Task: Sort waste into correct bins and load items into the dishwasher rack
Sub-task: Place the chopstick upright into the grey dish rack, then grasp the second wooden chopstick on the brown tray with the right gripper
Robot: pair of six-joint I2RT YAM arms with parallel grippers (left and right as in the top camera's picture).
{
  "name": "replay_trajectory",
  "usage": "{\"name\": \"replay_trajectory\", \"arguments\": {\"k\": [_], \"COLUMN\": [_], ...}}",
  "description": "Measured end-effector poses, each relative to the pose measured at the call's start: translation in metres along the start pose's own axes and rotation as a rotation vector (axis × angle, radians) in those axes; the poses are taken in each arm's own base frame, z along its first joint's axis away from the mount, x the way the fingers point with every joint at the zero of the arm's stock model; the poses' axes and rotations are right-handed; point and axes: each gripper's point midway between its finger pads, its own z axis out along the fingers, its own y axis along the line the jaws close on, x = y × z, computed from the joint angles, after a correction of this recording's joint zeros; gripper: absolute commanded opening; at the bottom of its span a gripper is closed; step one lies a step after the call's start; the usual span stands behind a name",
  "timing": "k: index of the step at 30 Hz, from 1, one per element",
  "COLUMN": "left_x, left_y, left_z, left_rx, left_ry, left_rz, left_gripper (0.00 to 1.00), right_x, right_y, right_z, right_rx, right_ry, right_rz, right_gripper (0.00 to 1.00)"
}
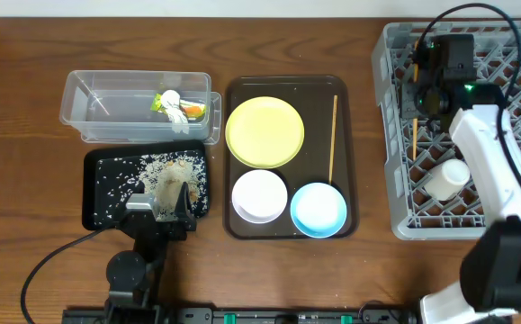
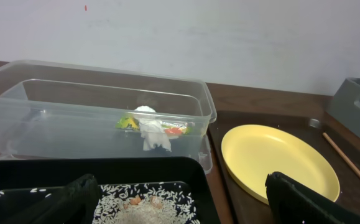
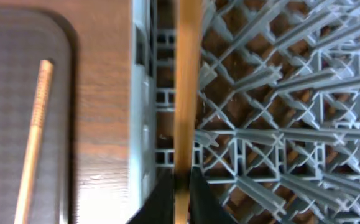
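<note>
Overhead, the right gripper (image 1: 419, 106) clamps one chopstick (image 1: 414, 135) over the rack (image 1: 395, 180); left wrist, the left gripper (image 2: 180, 202) gapes empty above the black tray (image 2: 105, 165); right wrist, the chopstick runs just inside the rack's wall, so lower it flat before releasing.

The left arm (image 1: 127, 270) is folded low and short by its base. The left gripper (image 1: 161, 202) is pointed forward, and its fingers (image 2: 68, 200) are held wide apart. The right arm (image 1: 494, 171) is stretched far forward. The right gripper (image 3: 181, 186) is pressed tight on a chopstick (image 3: 187, 81), though only the fingertips can be seen up close.
</note>
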Motion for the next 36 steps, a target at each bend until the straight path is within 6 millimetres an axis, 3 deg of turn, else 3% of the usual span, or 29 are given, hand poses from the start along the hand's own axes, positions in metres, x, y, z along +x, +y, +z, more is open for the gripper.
{"name": "replay_trajectory", "arguments": {"k": [5,7,10,14,18,21,27,31,36], "left_x": [0.000,0.000,0.000,0.000,0.000,0.000,0.000,0.000,0.000], "left_y": [0.000,0.000,0.000,0.000,0.000,0.000,0.000,0.000,0.000], "left_z": [0.000,0.000,0.000,0.000,0.000,0.000,0.000,0.000,0.000], "left_rx": [0.000,0.000,0.000,0.000,0.000,0.000,0.000,0.000,0.000], "left_ry": [0.000,0.000,0.000,0.000,0.000,0.000,0.000,0.000,0.000], "left_rz": [0.000,0.000,0.000,0.000,0.000,0.000,0.000,0.000,0.000], "left_gripper": [0.88,0.88,0.88,0.88,0.88,0.88,0.88,0.88,0.88], "right_x": [0.010,0.009,0.006,0.013,0.033,0.048,0.079,0.091,0.095], "right_y": [0.018,0.035,0.073,0.121,0.154,0.161,0.160,0.159,0.157], "right_z": [0.010,0.003,-0.020,-0.042,-0.030,-0.004,0.065,0.087,0.089], "right_rx": [-0.083,-0.158,-0.290,-0.385,-0.346,-0.260,-0.114,-0.082,-0.066], "right_ry": [0.044,0.035,0.010,0.020,0.096,0.156,0.254,0.287,0.303], "right_rz": [-0.029,-0.026,-0.041,-0.060,-0.034,0.007,0.106,0.129,0.137], "right_gripper": [0.48,0.59,0.63,0.59,0.48,0.39,0.35,0.27,0.07]}}
